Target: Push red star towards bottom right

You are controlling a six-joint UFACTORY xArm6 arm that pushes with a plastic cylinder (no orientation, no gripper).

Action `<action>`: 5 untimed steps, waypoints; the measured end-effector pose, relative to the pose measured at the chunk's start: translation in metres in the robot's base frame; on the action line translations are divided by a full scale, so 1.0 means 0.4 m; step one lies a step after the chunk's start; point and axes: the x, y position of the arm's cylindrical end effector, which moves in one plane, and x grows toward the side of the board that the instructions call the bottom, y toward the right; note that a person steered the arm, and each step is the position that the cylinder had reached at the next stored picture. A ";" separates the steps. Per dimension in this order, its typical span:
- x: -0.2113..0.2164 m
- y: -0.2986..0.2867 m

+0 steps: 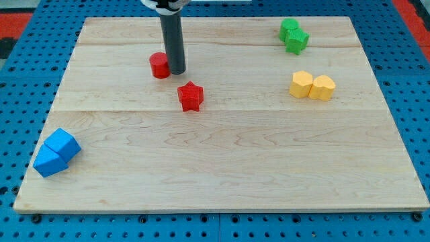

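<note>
Wooden worktop (222, 168), one, laid on a blue pegboard (20, 74). Rod, dark, upright: my tip (177, 71) is set down just beside the red cylinder (160, 65), on its right; no pincer is fitted, so nothing is gripped or released. Red star (191, 96): placed left of centre, near the tip, toward the bottom right of it, apart. Two green blocks (293, 35), touching, top right corner. Two yellow blocks (312, 86), touching, near the right edge. Two blue blocks (56, 152), touching, bottom left corner.

Rod (172, 40) top cut off at view's top
</note>
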 end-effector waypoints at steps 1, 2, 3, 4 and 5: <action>0.028 0.091; 0.061 0.065; 0.105 -0.079; 0.151 0.057; 0.176 0.192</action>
